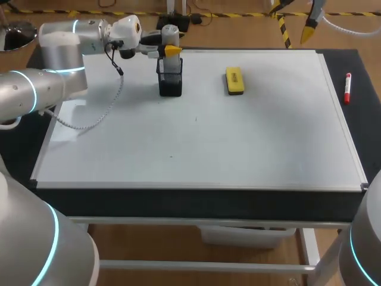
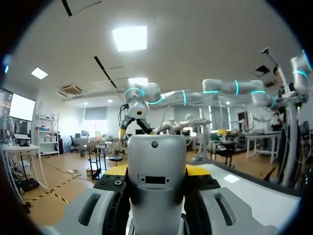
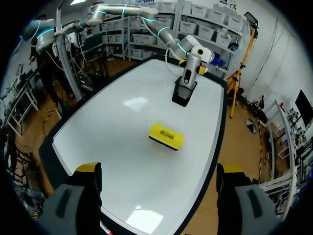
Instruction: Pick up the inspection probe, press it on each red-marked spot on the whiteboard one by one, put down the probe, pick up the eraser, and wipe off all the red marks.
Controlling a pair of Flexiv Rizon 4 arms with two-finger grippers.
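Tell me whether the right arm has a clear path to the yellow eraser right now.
Probably yes: the eraser lies alone on the whiteboard ahead of the open right tool, with nothing between them; the left arm is off at the black holder.

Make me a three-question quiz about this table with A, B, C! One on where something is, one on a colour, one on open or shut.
1. Where does the red marker lie? A in a drawer; B on the dark table beside the whiteboard; C held by a person.
2. What colour is the eraser? A blue; B yellow; C green.
3. The right gripper is: A open; B shut on the eraser; C shut on the marker.
1 B: it lies past the whiteboard's frame. 2 B: plainly yellow. 3 A: fingers wide apart, nothing between.
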